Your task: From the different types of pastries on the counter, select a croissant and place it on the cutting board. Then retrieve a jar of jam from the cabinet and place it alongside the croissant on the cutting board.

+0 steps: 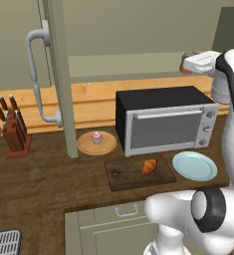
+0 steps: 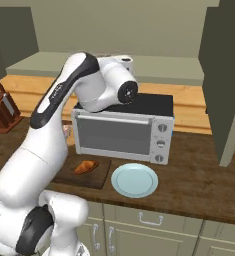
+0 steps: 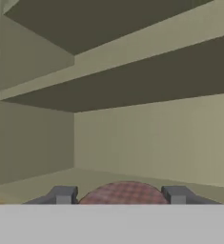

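Running across the whole scene is the dark brown wooden bench (image 1: 49,174), with pale grey-green drawer fronts (image 1: 118,224) under it and a light wood panel on the wall behind. A black and silver toaster oven (image 1: 166,119) stands in the middle of the bench. Just in front of it lies the cutting board (image 1: 133,175), and the croissant (image 1: 149,167) rests on its right part. To the right of the board is a pale blue plate (image 1: 194,166), and to the left behind it a round tan plate (image 1: 88,146) carries the pink cupcake (image 1: 97,137). A knife block (image 1: 15,137) stands further left. Above the bench, the cabinet (image 1: 138,30) is open, its door (image 1: 61,74) with the curved grey handle (image 1: 38,74) swung out toward the camera. The gripper (image 3: 121,196) is up at the cabinet shelf (image 3: 132,178), and its fingers (image 3: 62,195) stand on both sides of the jar of jam (image 3: 123,193), close to its reddish lid; I cannot tell whether they already press on it.
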### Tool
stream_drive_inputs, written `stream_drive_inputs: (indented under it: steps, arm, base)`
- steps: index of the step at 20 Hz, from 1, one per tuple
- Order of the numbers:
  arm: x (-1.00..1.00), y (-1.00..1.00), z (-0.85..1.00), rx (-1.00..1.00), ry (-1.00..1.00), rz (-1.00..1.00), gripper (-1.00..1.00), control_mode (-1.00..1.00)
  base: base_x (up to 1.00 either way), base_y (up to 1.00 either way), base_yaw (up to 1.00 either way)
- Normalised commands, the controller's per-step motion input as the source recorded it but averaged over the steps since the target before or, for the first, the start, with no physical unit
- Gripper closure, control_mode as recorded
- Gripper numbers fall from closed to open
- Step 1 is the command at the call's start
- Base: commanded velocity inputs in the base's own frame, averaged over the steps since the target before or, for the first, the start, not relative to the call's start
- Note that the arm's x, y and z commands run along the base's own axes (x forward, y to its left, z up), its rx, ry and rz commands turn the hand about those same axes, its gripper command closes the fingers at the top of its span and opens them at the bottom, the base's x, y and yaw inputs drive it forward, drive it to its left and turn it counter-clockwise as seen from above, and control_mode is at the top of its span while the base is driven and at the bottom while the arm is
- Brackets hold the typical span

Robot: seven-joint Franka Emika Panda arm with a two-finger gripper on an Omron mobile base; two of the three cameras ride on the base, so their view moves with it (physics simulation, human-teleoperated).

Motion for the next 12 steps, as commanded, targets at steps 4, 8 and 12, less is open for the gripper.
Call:
stream_drive_inputs:
  steps: [4, 8, 12]
  arm:
    - [-1.0, 0.69, -0.03, -0.02, -0.14, 0.26, 1.0, -1.0]
    - [-1.0, 0.32, -0.06, -0.06, 0.0, 0.28, 1.0, -1.0]
    - [-0.91, 0.09, -0.27, -0.06, 0.0, 0.29, 1.0, -1.0]
  base:
    - [0.0, 0.0, 0.0]
    - [0.0, 0.0, 0.0]
    - [0.0, 0.0, 0.0]
